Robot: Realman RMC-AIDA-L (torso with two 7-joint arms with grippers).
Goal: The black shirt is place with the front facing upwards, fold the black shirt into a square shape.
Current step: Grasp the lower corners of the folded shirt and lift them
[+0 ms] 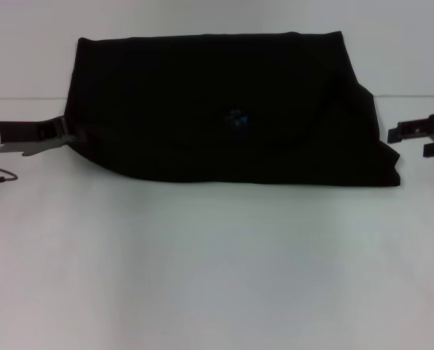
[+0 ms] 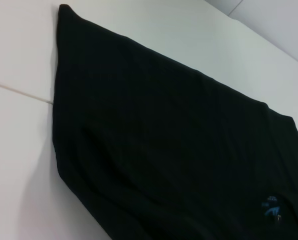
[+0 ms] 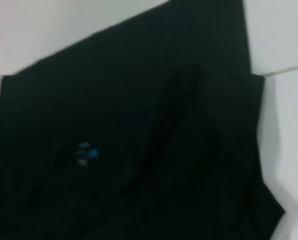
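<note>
One black shirt [image 1: 217,109] is lying folded into a wide band across the far half of the white table [image 1: 217,277], its near edge running roughly straight and its right end spreading into a looser corner. One small blue neck label [image 1: 236,119] is showing near the middle of the cloth; no lettering is visible. Two grippers are flanking the shirt. The left gripper [image 1: 62,137] is raised at the shirt's left edge, its fingertips meeting the cloth; whether it is pinching the fabric cannot be told. The right gripper [image 1: 410,138] is hovering just beside the shirt's right end, apart from it, its two fingers spread and holding nothing. One thin seam is crossing the table beneath the shirt.
</note>
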